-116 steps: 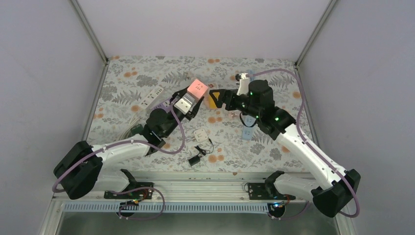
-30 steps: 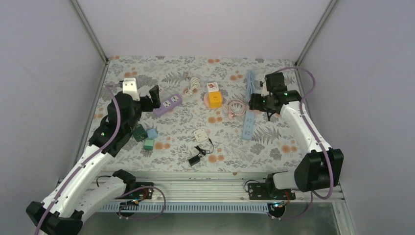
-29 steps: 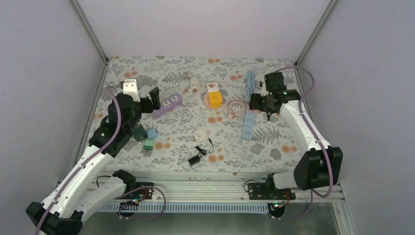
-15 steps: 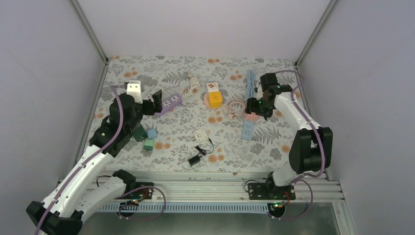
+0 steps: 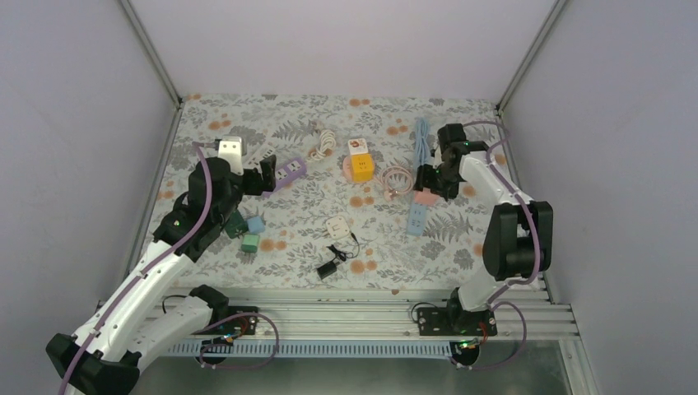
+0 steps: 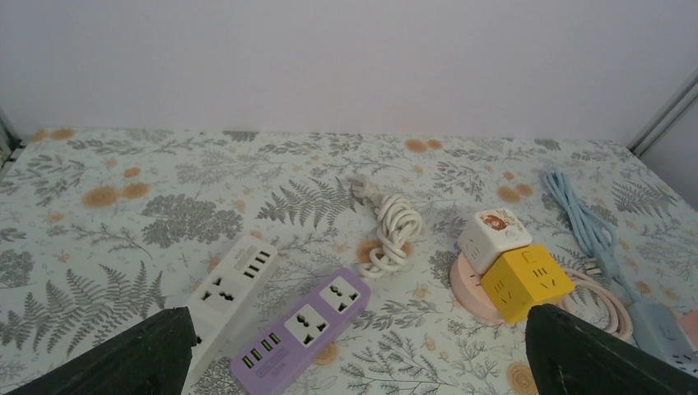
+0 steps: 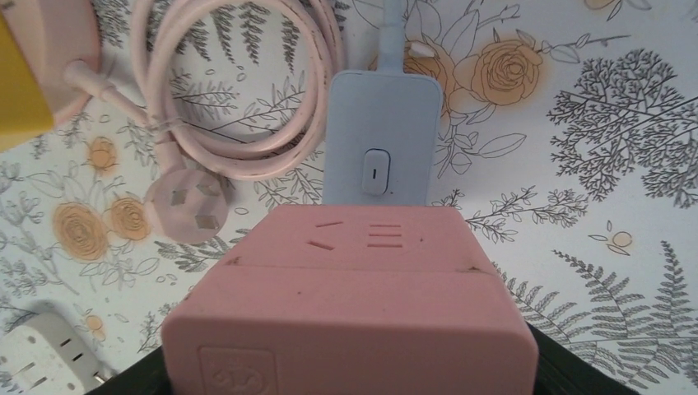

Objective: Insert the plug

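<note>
My right gripper [image 5: 426, 194] [image 7: 346, 366] is shut on a pink socket cube [image 7: 350, 280] [image 5: 425, 197], with only the dark finger edges showing beside it. The cube hangs just over the switch end of the light-blue power strip [image 7: 379, 123] [image 5: 416, 217]. A pink plug [image 7: 188, 206] lies pins up on the cloth to the left, at the end of a coiled pink cable [image 7: 247, 90] [image 5: 397, 178]. My left gripper [image 5: 265, 174] [image 6: 355, 329] is open and holds nothing, hovering over the purple power strip [image 6: 300, 329] [image 5: 285, 171].
A white power strip [image 6: 226, 288] and a coiled white cable [image 6: 391, 230] lie near the purple strip. A yellow cube [image 5: 362, 167] and a white cube [image 6: 494, 237] sit on a pink round base [image 6: 463, 284]. Small green cubes [image 5: 243, 233], a white adapter [image 5: 336, 226] and a black adapter [image 5: 328, 268] lie nearer.
The right arm has folded in, bringing the pink cube right and down over the blue strip's end. The left gripper has moved left.
</note>
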Controlling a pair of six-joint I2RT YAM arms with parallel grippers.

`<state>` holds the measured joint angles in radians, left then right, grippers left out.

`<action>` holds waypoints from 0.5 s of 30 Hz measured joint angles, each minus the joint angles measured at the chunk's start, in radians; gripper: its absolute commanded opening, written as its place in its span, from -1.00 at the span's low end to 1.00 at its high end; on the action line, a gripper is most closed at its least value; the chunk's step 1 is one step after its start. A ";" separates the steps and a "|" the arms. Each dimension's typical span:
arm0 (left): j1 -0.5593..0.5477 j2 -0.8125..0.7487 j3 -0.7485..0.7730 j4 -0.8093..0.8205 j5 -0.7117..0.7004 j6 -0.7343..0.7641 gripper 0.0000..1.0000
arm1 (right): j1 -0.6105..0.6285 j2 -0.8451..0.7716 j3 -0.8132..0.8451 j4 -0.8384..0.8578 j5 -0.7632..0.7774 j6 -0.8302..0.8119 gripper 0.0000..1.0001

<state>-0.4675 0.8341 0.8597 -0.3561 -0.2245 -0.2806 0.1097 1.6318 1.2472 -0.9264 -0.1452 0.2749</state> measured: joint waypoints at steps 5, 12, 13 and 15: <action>0.000 0.000 0.000 -0.001 0.000 0.000 1.00 | 0.000 0.027 -0.022 0.021 0.000 0.008 -0.19; 0.000 0.001 0.000 -0.001 0.000 0.000 1.00 | 0.000 0.045 -0.035 0.055 0.001 0.016 -0.19; 0.000 0.002 0.000 -0.002 0.000 0.000 1.00 | 0.000 0.045 -0.035 0.057 0.001 0.018 -0.19; 0.000 0.003 0.000 -0.002 0.000 0.000 1.00 | 0.000 0.045 -0.037 0.060 0.001 0.021 -0.20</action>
<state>-0.4675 0.8368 0.8597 -0.3576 -0.2241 -0.2806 0.1097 1.6768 1.2106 -0.8661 -0.1444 0.2958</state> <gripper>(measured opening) 0.999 0.660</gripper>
